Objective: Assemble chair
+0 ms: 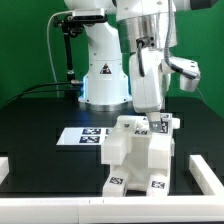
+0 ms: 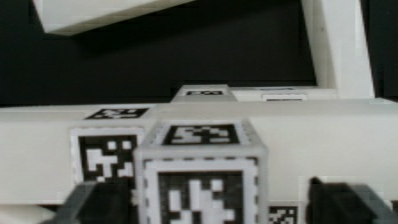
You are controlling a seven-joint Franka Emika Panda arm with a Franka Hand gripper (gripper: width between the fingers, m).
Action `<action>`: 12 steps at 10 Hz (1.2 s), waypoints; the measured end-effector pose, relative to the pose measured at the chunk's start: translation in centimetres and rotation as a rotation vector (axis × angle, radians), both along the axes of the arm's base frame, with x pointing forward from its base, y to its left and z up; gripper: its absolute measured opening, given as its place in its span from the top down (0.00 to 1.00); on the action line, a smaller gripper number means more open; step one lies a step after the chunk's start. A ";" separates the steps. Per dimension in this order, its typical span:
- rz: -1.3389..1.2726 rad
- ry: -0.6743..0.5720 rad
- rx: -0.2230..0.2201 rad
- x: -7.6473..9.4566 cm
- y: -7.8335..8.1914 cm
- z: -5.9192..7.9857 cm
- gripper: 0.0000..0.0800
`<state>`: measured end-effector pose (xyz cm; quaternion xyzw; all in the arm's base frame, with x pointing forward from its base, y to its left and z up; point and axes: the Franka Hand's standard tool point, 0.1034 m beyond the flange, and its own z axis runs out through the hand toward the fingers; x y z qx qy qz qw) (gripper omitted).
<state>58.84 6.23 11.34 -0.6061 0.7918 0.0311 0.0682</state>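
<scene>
Gripper straddling chair | marker board behind | white rails flank

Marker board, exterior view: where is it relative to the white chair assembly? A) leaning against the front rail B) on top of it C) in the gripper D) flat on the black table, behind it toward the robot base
D: the marker board lies flat on the black table, behind the chair assembly on the robot base side.

Robot arm: white, rounded casing.
White gripper, black fingertips, black cable beside base, small dark logo.
</scene>
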 end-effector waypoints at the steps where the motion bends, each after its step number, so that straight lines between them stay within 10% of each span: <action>1: 0.002 0.000 0.000 0.0 0.0 0.0 0.26; 4: 0.009 0.001 0.000 0.0 0.1 0.0 0.20; 7: 0.067 -0.048 0.033 -0.4 1.9 5.0 0.19; 12: 0.098 -0.036 0.029 -0.7 2.7 4.8 0.19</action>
